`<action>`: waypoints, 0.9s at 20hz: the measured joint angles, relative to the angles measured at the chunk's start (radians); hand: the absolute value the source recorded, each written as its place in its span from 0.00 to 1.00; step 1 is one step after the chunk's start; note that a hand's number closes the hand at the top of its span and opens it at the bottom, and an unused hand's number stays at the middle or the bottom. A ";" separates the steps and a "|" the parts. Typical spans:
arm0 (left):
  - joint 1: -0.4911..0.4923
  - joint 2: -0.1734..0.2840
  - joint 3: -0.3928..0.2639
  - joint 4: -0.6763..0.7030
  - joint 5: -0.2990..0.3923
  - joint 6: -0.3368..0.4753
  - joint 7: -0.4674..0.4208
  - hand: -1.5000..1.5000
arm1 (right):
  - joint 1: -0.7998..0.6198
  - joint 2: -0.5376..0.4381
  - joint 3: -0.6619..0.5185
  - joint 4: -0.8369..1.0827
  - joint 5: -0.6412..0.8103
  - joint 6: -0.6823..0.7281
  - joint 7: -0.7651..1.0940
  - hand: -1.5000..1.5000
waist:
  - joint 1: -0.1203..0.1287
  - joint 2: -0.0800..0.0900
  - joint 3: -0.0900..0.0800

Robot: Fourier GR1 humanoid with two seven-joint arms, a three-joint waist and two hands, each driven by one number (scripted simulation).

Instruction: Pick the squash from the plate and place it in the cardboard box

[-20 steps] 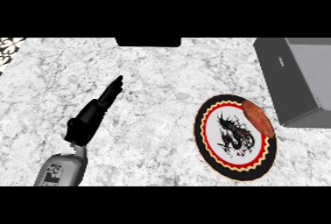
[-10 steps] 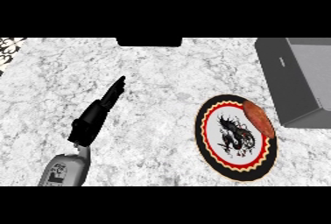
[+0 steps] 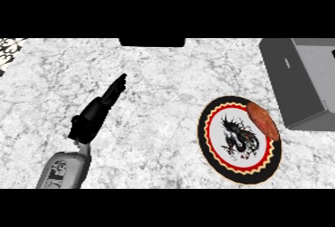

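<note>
Head view of the marble surface [image 3: 163, 80]. The squash [image 3: 263, 120], a reddish-brown elongated body, is seen lying on the upper-right rim of the plate [image 3: 222, 166], at about 1 o'clock from the plate's centre. Its long axis runs from roughly 11 o'clock to 5 o'clock, following the curve of the rim. The box [image 3: 307, 80] is shown as a grey open container just beside the plate, at about 1 o'clock from the squash; its near lower corner comes close to the squash, though contact cannot be judged.

The left hand [image 3: 98, 113] is seen, over the left half of the surface, with its fingers [image 3: 118, 84] held straight and together, pointing toward 1 o'clock and holding nothing. From the fingertips the squash lies at about 4 o'clock, well apart, with bare surface between. Of the right hand only a dark fingertip is in view, at the right edge, over the box.

The squash is judged to lie on the right side, nearer to where the right arm enters, so a grasp is not yet begun. An approach across the short axis of the squash is judged to be called for, with the plate rim below and the box wall close at the right limiting room; open space is left toward 9 o'clock of the plate.
</note>
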 measured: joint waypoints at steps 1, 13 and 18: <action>0.002 -0.003 -0.004 -0.004 -0.002 0.001 0.004 0.50 | -0.011 0.003 0.002 0.038 0.009 -0.005 -0.012 1.00 | -0.001 0.000 0.000; 0.027 -0.006 -0.014 -0.025 -0.005 -0.006 0.001 0.50 | -0.131 0.076 -0.090 0.455 -0.052 -0.011 -0.128 0.00 | 0.009 0.003 0.000; 0.027 -0.009 -0.016 -0.024 -0.014 0.001 -0.004 0.50 | -0.155 0.071 -0.232 0.511 -0.189 -0.015 -0.209 0.00 | 0.006 0.005 0.002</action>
